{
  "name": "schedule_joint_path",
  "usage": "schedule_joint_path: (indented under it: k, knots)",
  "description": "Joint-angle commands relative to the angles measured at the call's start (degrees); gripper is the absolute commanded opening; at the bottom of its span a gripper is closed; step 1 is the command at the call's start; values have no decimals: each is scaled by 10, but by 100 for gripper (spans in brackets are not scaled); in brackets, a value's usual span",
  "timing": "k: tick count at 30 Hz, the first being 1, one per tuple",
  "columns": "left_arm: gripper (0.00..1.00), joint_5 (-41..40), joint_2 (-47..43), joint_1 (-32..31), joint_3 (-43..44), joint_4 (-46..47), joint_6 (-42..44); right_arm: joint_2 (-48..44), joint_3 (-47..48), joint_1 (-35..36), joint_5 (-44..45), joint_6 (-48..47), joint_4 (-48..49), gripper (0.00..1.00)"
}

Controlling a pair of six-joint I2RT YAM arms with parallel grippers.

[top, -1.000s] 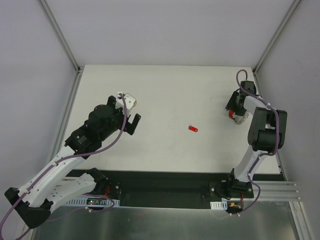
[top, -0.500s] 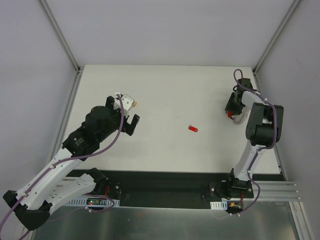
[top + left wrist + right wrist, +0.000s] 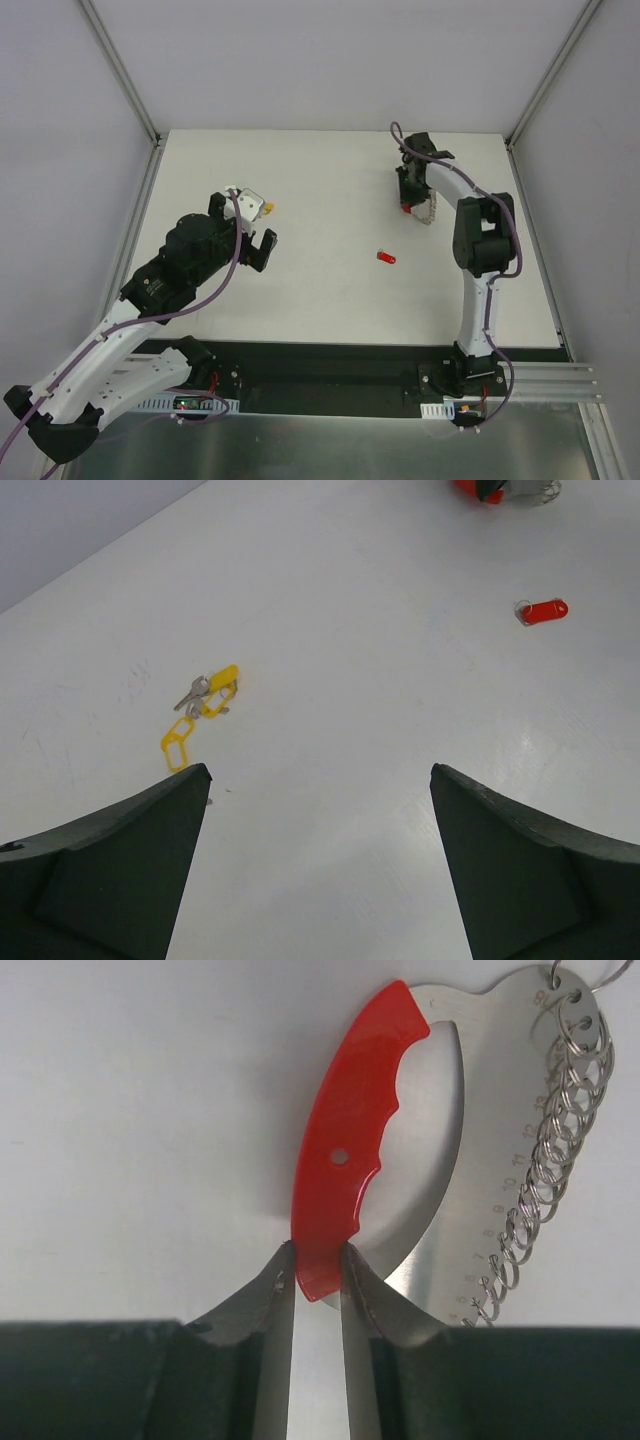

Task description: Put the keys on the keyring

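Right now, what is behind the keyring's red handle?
A silvery numbered plate curves out from behind the red handle, wire rings along its outer edge. How far it runs under the plastic is covered; the right gripper clamps the handle's lower tip.

The left wrist view's top edge crops the keyring (image 3: 466,487).

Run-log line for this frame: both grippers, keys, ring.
left gripper: open, near yellow-tagged keys | right gripper: shut on keyring, red end | red-tagged key: loose on table
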Motion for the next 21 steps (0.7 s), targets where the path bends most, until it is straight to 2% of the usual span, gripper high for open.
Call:
schedule_joint_path:
  k: [1, 10, 17, 21]
  knots:
    - [92, 8, -7, 0, -5, 16, -9, 38, 89, 57, -38, -38, -48, 22]
    - [93, 10, -6, 1, -4, 16, -11, 73, 109, 186, -131, -42, -36, 24]
    - [93, 9, -5, 2, -5, 16, -12, 41, 28, 277, -140, -35, -1, 29]
    - [92, 11, -8, 2, -5, 16, -15, 7, -59, 317, -130, -3, 31, 35]
